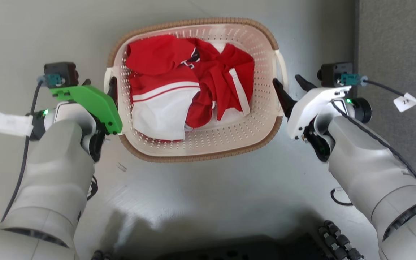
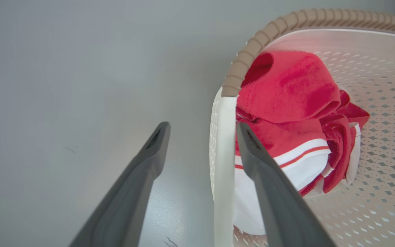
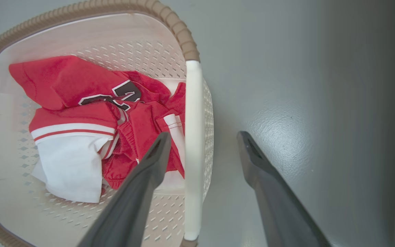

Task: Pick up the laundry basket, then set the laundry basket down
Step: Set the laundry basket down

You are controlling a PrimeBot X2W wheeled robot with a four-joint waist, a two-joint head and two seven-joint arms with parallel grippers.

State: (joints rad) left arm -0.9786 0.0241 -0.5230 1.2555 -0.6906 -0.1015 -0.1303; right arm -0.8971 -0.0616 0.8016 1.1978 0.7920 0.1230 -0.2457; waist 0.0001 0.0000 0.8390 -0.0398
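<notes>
- On the smooth, glossy grey floor, the laundry basket sits between the two grippers. It is cream, perforated and brown-rimmed.
- Floor: scuffed in places, with pale glare patches. A darker, rougher grey strip runs along the robot's right side.
- Contents: crumpled red and white clothes lie inside the basket.
- Left gripper: jaws apart, astride the white left handle. One dark finger is outside over the floor, the other inside over the clothes. Contact with the handle cannot be told.
- Right gripper: jaws likewise spread, with the white right handle passing between them. One finger is inside the basket and one outside.
- Writing: a red jersey bears a black character outlined in white, folded and unreadable.
- Label: a white tag on the right wrist's black cable carries a handwritten mark beginning "2". The rest is too small to read.
</notes>
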